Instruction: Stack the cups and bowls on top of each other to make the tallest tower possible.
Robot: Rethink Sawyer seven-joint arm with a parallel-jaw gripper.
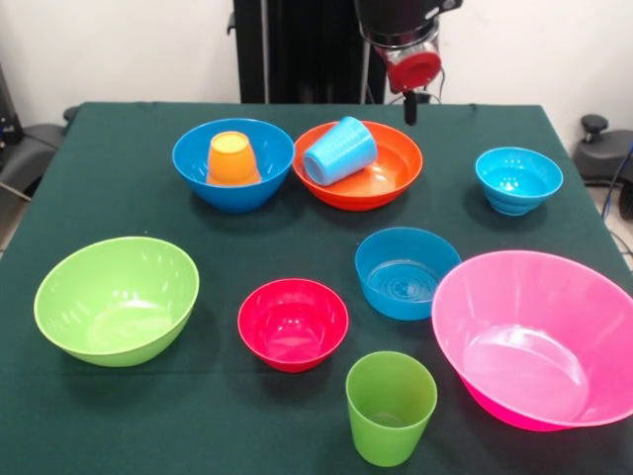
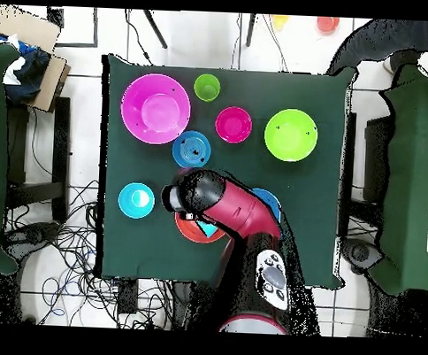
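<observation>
Gripper (image 1: 410,111) is hanging at 1 o'clock of the wide orange bowl (image 1: 381,183).
Inside it, 1 light blue cup (image 1: 339,150) is lying tilted, mouth toward 2 o'clock; whether the gripper is released or clenched, I cannot tell.

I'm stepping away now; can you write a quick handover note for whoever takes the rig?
Gripper: raised over the table's far side near the orange bowl, holding nothing visible; open or shut cannot be told.
Orange cup stands upside down in the large blue bowl. Light blue cup lies on its side in the orange bowl.
Standing alone: lime bowl, red bowl, medium blue bowl, pink bowl, turquoise bowl, green cup.
Done: no tower yet.
Left: all stacking.
</observation>
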